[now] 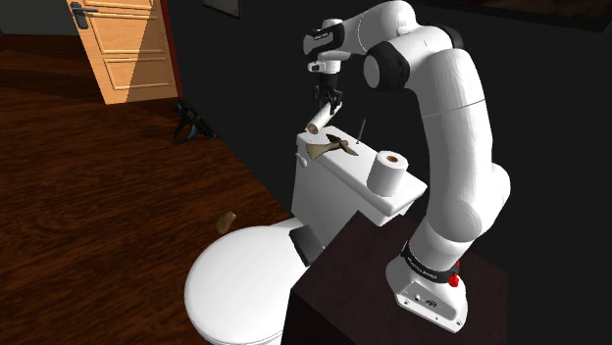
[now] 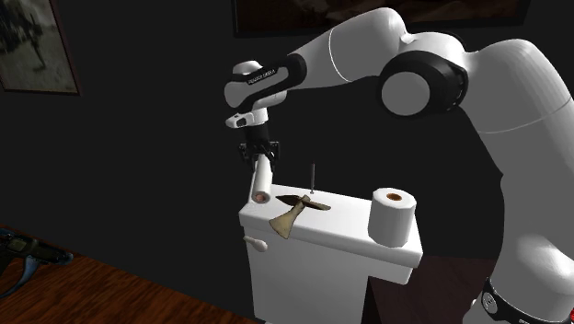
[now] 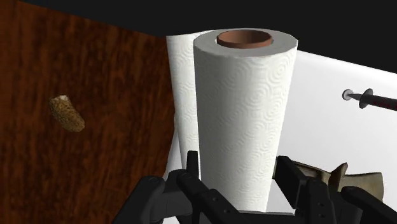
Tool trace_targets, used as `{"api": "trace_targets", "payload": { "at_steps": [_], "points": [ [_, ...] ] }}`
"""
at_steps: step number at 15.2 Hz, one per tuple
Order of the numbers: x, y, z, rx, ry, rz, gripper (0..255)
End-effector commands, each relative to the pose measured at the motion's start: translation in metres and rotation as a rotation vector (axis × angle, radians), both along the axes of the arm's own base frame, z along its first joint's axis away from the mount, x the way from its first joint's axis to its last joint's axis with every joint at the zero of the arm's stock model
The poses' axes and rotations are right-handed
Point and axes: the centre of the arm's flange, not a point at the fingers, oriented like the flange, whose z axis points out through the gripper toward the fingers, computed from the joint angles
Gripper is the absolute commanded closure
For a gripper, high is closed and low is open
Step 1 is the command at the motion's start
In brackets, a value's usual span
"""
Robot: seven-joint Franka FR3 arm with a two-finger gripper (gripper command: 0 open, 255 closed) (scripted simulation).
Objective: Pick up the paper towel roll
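While gripper (image 1: 328,105) clasps paper towel roll (image 1: 317,122) | tilted | nr toilet tank (image 1: 331,188) edge

home bathroom: toilet (image 1: 240,284), wooden door (image 1: 123,49)

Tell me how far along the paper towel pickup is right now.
Mostly done. The grasp is made: the gripper has its fingers clasped on the paper towel roll. The roll hangs tilted by the edge of the toilet tank and looks clear of its lid, so the lift is in hand. Left: at most raising it a little higher. The shorter roll stands on the tank.
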Motion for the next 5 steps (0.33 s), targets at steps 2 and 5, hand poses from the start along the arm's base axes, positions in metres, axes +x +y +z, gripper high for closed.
{"api": "trace_targets", "payload": {
  "at_steps": [2,5],
  "points": [
    [0.000,0.000,0.016,0.000,0.000,0.000,255],
    [0.000,0.000,0.022,0.000,0.000,0.000,255]
  ]
}}
